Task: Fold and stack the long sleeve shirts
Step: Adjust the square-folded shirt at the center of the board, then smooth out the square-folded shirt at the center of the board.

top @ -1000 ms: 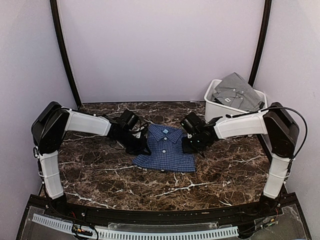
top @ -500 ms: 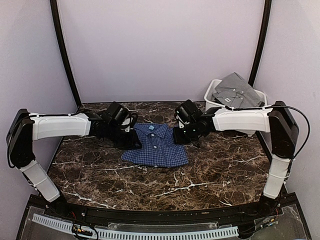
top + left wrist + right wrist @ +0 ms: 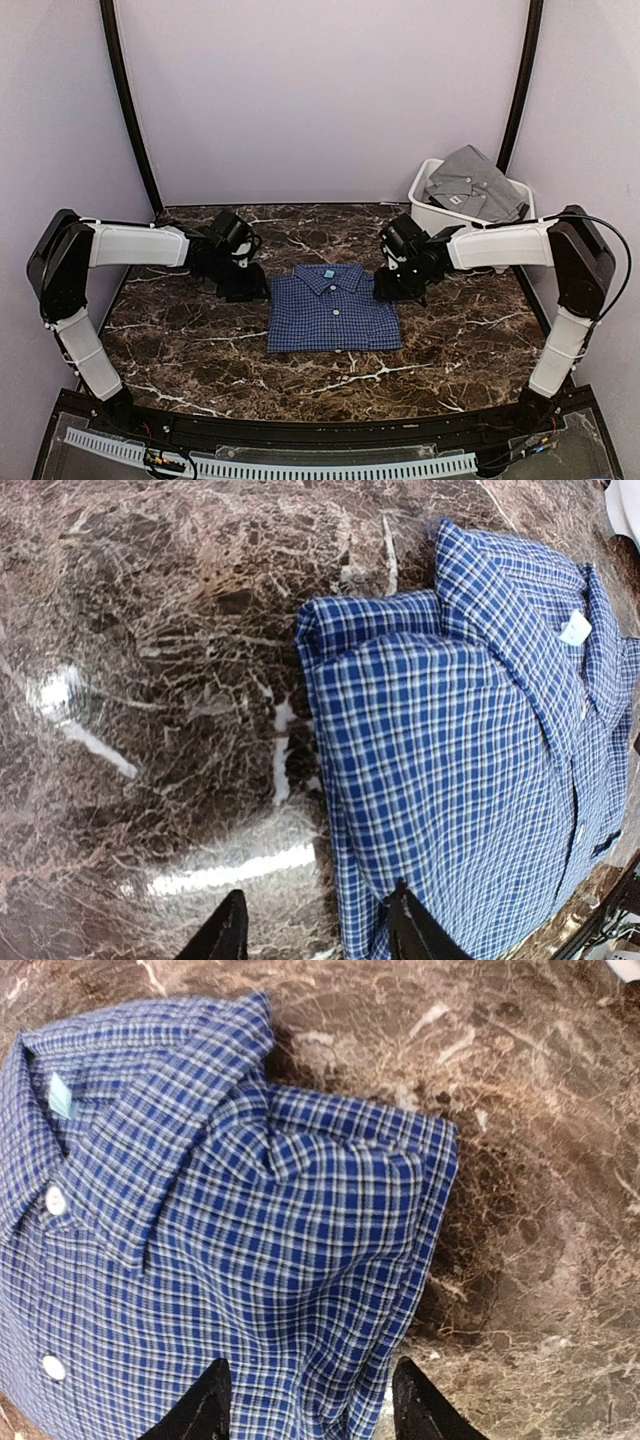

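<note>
1. The blue shirt (image 3: 335,312) lies folded flat on the table (image 3: 200,340) between the two grippers, with its hem nearest the arm bases.
2. Its button line runs near to far, and the collar points at the back wall.
3. The left gripper (image 3: 318,935) has its fingers spread and holds nothing. The shirt's folded side edge lies under the gap. One fingertip (image 3: 410,932) is over cloth and the other is over bare marble. Whether either touches, I cannot tell.
4. The right gripper (image 3: 310,1410) also has its fingers spread, with nothing pinched. The shirt's other side edge runs between them, and the folded shoulder and collar lie just ahead of the tips.
5. From above, both grippers sit beside the shirt's collar end, one on each side.
6. Well beyond the right fingers, the grey shirt (image 3: 475,183) lies heaped in a white bin (image 3: 425,218) at the far right corner.
</note>
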You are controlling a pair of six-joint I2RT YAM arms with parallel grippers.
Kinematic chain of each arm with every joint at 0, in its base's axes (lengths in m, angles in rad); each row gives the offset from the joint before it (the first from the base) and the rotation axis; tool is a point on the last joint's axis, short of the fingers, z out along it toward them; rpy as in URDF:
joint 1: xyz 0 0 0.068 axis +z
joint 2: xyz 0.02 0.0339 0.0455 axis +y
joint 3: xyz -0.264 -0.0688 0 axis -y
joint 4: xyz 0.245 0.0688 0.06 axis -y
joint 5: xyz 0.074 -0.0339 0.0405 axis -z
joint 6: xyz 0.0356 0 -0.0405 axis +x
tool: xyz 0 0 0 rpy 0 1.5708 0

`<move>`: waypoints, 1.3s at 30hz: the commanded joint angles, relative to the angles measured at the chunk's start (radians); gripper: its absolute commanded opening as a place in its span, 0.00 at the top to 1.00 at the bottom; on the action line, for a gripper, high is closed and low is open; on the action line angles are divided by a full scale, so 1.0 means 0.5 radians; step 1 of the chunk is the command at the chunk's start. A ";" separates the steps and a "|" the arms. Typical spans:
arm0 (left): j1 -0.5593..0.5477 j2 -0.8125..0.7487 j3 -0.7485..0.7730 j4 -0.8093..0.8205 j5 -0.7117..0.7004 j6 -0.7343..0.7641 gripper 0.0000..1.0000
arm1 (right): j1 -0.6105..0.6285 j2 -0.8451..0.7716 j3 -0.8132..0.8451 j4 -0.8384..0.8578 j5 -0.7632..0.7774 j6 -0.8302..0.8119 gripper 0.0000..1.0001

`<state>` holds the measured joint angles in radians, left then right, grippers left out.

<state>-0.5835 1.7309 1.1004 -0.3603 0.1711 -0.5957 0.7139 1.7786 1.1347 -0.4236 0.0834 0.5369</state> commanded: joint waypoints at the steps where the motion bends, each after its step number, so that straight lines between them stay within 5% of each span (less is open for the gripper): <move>1: 0.017 0.038 0.127 0.051 0.113 0.072 0.56 | 0.056 -0.088 0.126 -0.037 0.138 -0.001 0.48; 10: 0.016 0.235 0.327 0.091 0.160 0.099 0.77 | 0.101 0.113 0.332 0.035 0.155 -0.032 0.67; 17: 0.035 0.431 0.429 0.158 0.247 0.116 0.82 | -0.042 0.337 0.318 0.164 0.068 -0.034 0.75; 28: 0.162 0.591 0.550 0.075 0.210 0.179 0.80 | -0.131 0.348 0.331 0.149 0.080 -0.054 0.57; 39: 0.176 0.275 0.354 0.050 0.289 0.155 0.63 | -0.003 0.048 0.252 0.029 0.191 -0.055 0.57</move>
<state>-0.4992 1.9945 1.3449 -0.3149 0.2798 -0.5091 0.6842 1.8790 1.2926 -0.4065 0.1547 0.5068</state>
